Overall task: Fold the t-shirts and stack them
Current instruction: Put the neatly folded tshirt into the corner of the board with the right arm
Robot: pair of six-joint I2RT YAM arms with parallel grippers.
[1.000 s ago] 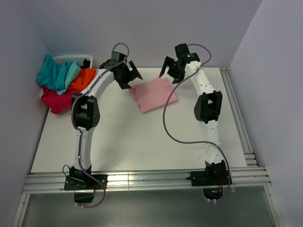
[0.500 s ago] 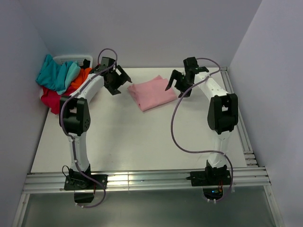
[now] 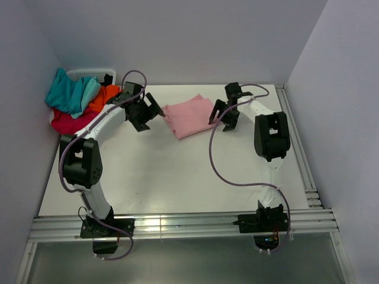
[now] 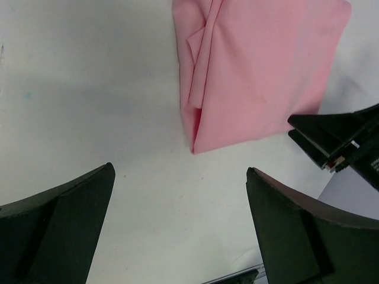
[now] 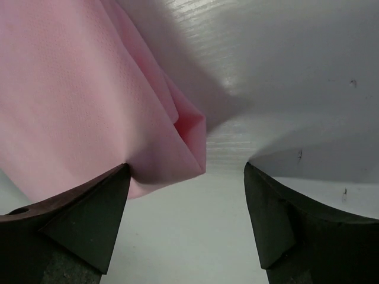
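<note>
The bench [image 3: 177, 171] is a white flat board with a metal rail [image 3: 177, 225] along its near edge. A folded pink t-shirt [image 3: 190, 117] lies flat on it, near the far edge, about the middle. At the far left corner is a loose heap: the crimson t-shirt [image 3: 70, 124] lowest, touching the bench, with the orange t-shirt [image 3: 105, 97] and the teal t-shirt [image 3: 70, 93] above it
</note>
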